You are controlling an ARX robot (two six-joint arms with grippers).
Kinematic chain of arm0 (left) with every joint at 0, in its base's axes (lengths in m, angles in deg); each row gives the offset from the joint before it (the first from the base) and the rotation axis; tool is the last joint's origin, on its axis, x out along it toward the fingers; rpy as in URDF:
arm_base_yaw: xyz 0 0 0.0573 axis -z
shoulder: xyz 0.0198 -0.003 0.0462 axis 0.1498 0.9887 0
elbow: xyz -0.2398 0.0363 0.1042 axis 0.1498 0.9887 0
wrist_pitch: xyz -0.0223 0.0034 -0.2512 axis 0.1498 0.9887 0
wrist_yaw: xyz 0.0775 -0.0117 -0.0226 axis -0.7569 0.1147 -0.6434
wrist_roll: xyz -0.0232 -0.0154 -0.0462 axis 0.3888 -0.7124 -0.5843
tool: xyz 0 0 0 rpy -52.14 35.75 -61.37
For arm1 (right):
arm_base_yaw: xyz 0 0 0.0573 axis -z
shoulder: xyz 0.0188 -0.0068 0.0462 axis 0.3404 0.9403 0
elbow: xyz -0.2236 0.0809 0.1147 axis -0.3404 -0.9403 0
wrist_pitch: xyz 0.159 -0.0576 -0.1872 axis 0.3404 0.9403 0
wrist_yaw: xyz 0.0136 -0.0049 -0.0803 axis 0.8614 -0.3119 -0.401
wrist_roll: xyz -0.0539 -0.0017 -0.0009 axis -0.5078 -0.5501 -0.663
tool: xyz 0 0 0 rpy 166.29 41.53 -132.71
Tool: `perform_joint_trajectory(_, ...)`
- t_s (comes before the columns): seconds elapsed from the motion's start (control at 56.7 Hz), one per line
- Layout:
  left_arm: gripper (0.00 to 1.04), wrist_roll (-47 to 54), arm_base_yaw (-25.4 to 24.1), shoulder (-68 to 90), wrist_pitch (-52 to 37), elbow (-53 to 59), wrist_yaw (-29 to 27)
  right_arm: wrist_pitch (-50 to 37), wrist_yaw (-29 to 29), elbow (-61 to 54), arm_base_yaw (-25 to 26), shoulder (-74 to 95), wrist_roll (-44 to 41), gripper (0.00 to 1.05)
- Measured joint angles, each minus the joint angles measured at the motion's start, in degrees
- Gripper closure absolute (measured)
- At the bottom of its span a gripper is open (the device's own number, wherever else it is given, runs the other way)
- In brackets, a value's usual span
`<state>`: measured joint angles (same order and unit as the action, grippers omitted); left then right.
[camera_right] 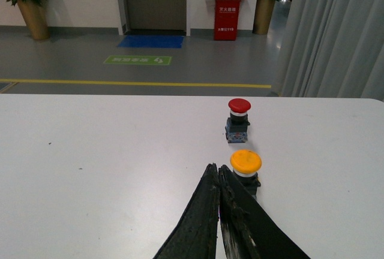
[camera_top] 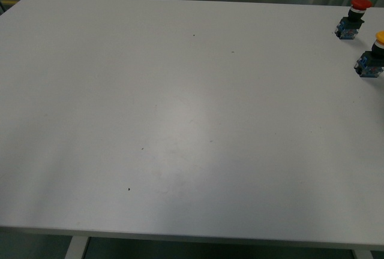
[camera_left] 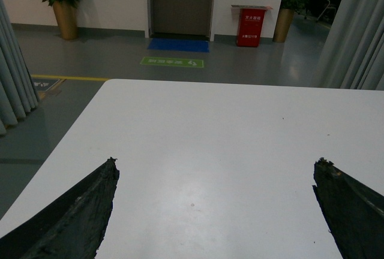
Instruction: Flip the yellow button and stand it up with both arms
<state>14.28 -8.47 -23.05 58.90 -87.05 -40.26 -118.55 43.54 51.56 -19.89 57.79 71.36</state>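
Note:
The yellow button (camera_top: 373,56) stands upright, cap up, at the far right edge of the white table (camera_top: 180,121). In the right wrist view the yellow button (camera_right: 245,164) stands just beyond my right gripper (camera_right: 215,169), whose fingers are shut together and empty, and its lower body is partly hidden behind them. My left gripper (camera_left: 216,163) is open and empty, its two dark fingertips (camera_left: 108,172) wide apart over bare table. Neither arm shows in the front view.
A red-capped push-button (camera_top: 352,18) stands upright just behind the yellow one, also in the right wrist view (camera_right: 238,119). The table's far edge (camera_right: 120,95) gives onto a grey floor. Grey curtains (camera_right: 336,31) hang to the right.

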Motion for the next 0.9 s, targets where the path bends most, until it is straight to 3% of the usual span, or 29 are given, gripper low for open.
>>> perform_joint_trajectory(0.247, 0.07, 0.00, 0.00, 0.00, 0.00, 0.00, 0.00, 4.48, 0.00, -7.19, 0.00, -11.82, 0.00, 1.01)
perform_joint_trajectory(0.9, 0.07, 0.00, 0.00, 0.00, 0.00, 0.00, -0.02, 28.50, 0.02, -15.08, 0.00, -44.19, 0.02, 1.01)
